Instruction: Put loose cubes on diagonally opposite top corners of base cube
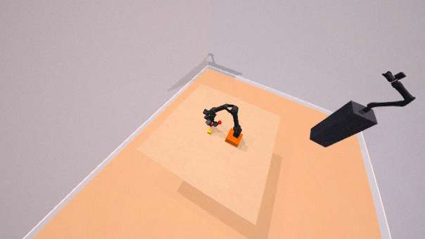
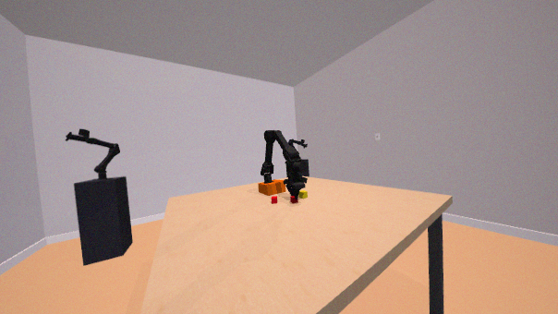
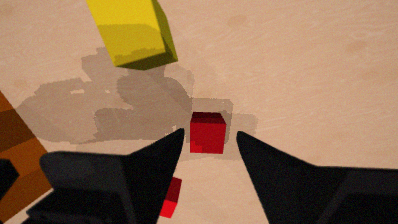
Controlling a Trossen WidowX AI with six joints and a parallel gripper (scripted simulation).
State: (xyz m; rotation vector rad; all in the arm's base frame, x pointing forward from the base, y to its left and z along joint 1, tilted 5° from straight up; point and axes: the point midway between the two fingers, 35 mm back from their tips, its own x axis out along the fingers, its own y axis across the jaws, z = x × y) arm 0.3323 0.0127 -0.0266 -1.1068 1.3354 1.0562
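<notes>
The gripper [image 3: 206, 145] stands open, holding nothing — its fingers flank a red cube [image 3: 208, 131] on the table [image 3: 310, 75] (not touching); a second red cube [image 3: 171, 197] lies just beside it; the yellow cube [image 3: 134, 31] sits beyond.

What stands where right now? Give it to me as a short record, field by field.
hand: open, holding nothing, pointing down at the table
small red cube: on the light wooden table top, seen between the hand's fingertips, not gripped
second small red cube: on the table, partly hidden behind one finger
larger yellow cube: on the table, apart from both red cubes, nothing on top
orange block: under the arm's foot
stacking: not yet begun
</notes>
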